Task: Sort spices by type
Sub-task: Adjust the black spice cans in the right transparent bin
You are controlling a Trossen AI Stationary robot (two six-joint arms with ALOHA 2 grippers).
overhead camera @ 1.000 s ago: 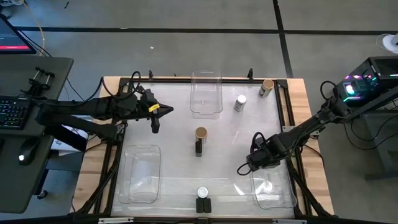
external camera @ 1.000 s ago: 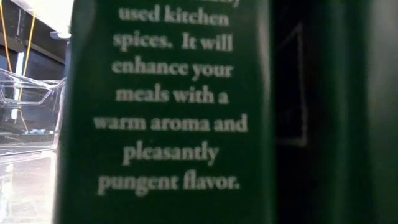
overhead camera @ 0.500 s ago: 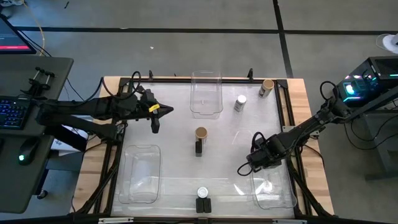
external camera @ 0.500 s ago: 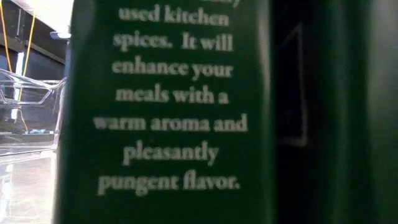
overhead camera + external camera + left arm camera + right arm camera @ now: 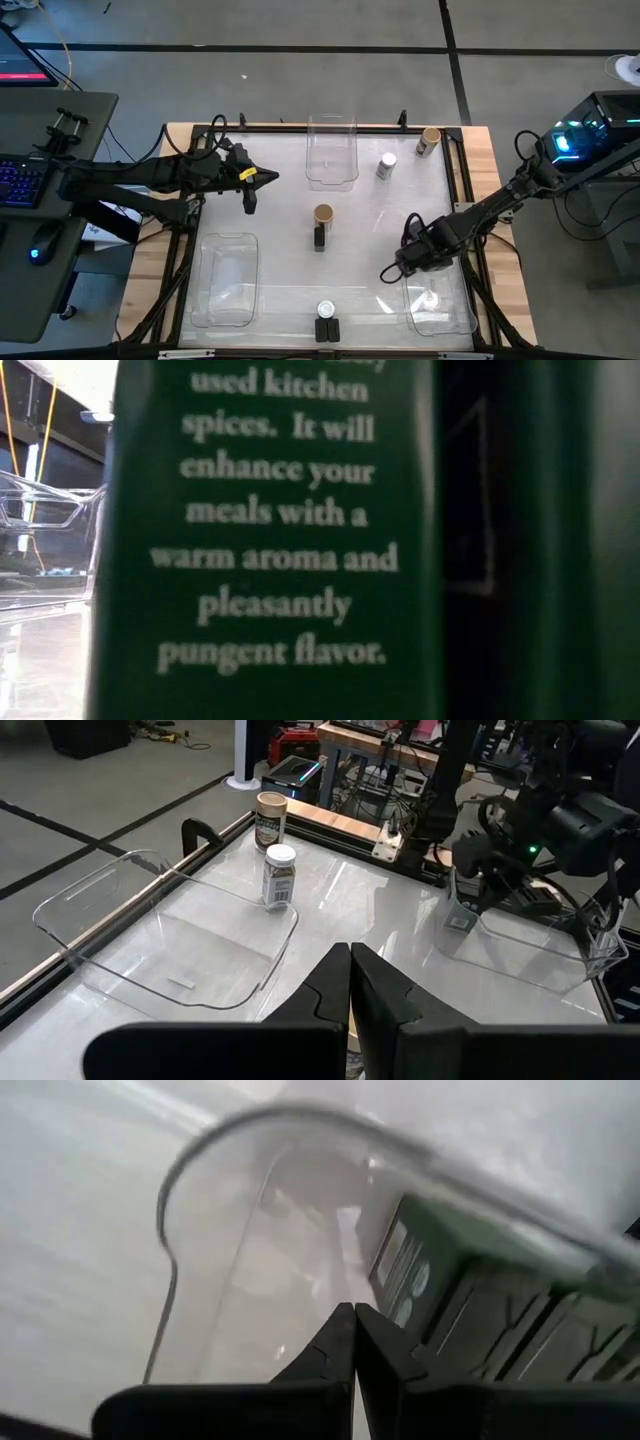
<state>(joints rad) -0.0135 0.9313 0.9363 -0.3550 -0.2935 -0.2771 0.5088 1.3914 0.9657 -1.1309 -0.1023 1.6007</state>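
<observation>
Change: nothing on the table has shifted since a second ago; both arms hold the same poses, and only the coloured lights at the room's edges differ slightly.
Table (image 5: pixel 270 215): pale glossy top in a wooden frame, grey floor all round, a desk with keyboard to the left.
Bins: far clear bin (image 5: pixel 332 150) at the centre back; near-left clear bin (image 5: pixel 224 280); near-right clear bin (image 5: pixel 437 300), with dark green boxes (image 5: pixel 480 1320) inside, seen from the right wrist.
Left gripper (image 5: pixel 251 203): fingers pressed together, holding nothing, over the table's left side.
Right gripper (image 5: pixel 388 274): fingers closed and empty, at the near-right bin's rim.
Upright jars: tan-lidded jar (image 5: pixel 428 141) at the far right corner; white-lidded jar (image 5: pixel 386 165) beside it; centre tan-lidded jar (image 5: pixel 323 216).
Centre black box (image 5: pixel 319 238): touching the centre jar, long axis running near to far.
Front edge: front white-lidded jar (image 5: pixel 325 310) with black boxes (image 5: pixel 327 331) just beside it.
Low view: filled by a green box face (image 5: pixel 270 540) printed with white text.
</observation>
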